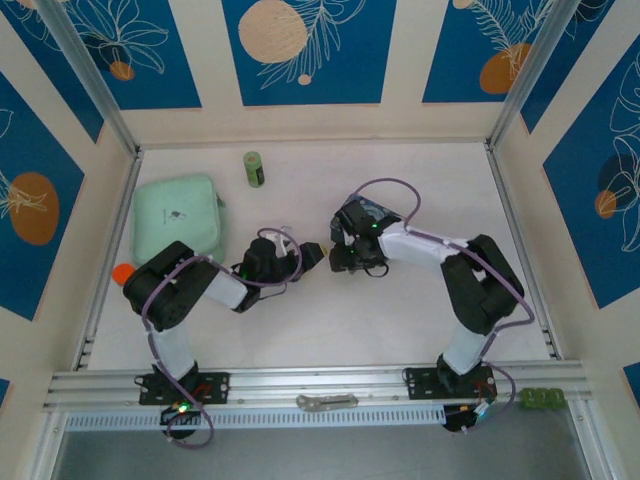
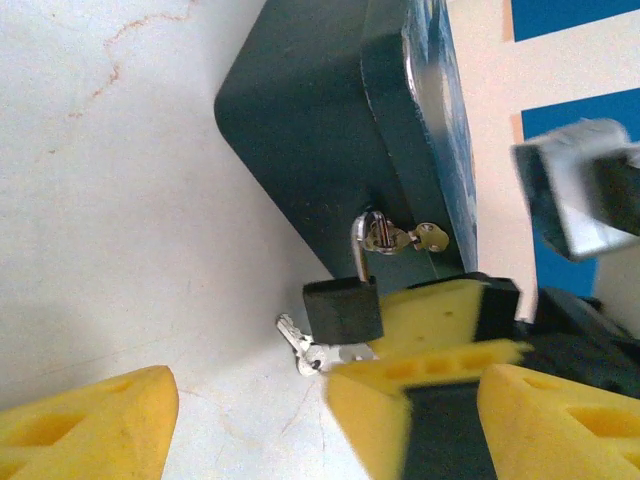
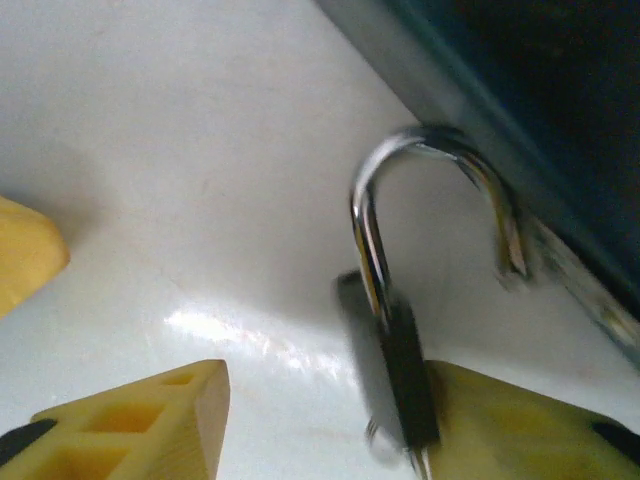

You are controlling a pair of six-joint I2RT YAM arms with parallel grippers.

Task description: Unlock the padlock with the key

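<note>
When looking past the fingers of the right gripper (image 3: 328, 378), find the padlock (image 2: 343, 310) just ahead, dark body edge-on against the finger at the right of that wrist view, shackle (image 3: 405, 150) hooked up through the hasp (image 2: 385, 238) of the blue painted tin (image 2: 300, 130). Read that gripper as spread apart, clamped on nothing. Read the left gripper (image 1: 312, 254) the same way: fingers wide, nothing held, padlock ahead and between them. Look for the key (image 2: 298, 342) directly beneath the padlock body, apparently seated in the keyway. Judge the short shackle leg as sprung free of the body, though too blurred to be sure. Expect hard, smooth, light metal: rigid, slippery under the pads, free to swing on the hasp. Pinch the body across its flat faces to steady it; take the key by its bow, never by the thin blade.
</note>
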